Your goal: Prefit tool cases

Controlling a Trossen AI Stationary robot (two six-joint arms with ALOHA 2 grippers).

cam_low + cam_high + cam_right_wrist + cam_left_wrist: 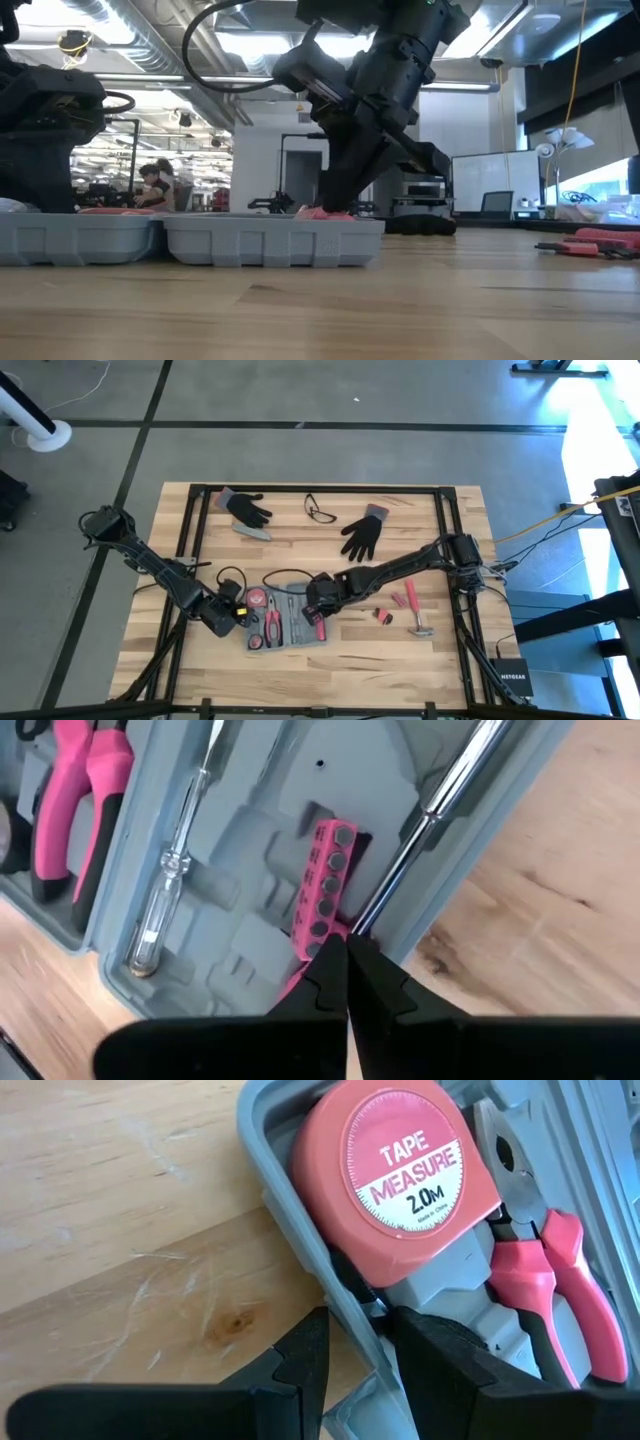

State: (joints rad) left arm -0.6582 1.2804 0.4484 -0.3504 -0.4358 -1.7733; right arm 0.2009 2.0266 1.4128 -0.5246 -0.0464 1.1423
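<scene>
The blue-grey tool case (288,628) lies open and flat on the wooden table, near the front. Its recesses hold a pink tape measure (395,1170), pink-handled pliers (560,1280), a clear-handled screwdriver (165,900), a chrome shaft (440,800) and a pink bit holder (325,885). My left gripper (232,616) is at the case's left edge, part open astride its wall. My right gripper (318,610) stands shut over the case's right part, its tips on the bit holder. My left gripper straddles the case's left side wall (350,1315) beside the tape measure, one finger (300,1360) outside the case and one (430,1350) inside. It slants down from the table's left. The case stays flat on the table. My right gripper's shut fingertips (345,955) meet the near end of the pink bit holder (318,942) from above, slanting down. The holder lies in its recess beside the chrome shaft.
A hammer (418,615) and small pink pieces (383,615) lie on the table right of the case. Two black gloves (362,535) (245,508), a small grey bar (252,531) and glasses (320,510) lie toward the far edge.
</scene>
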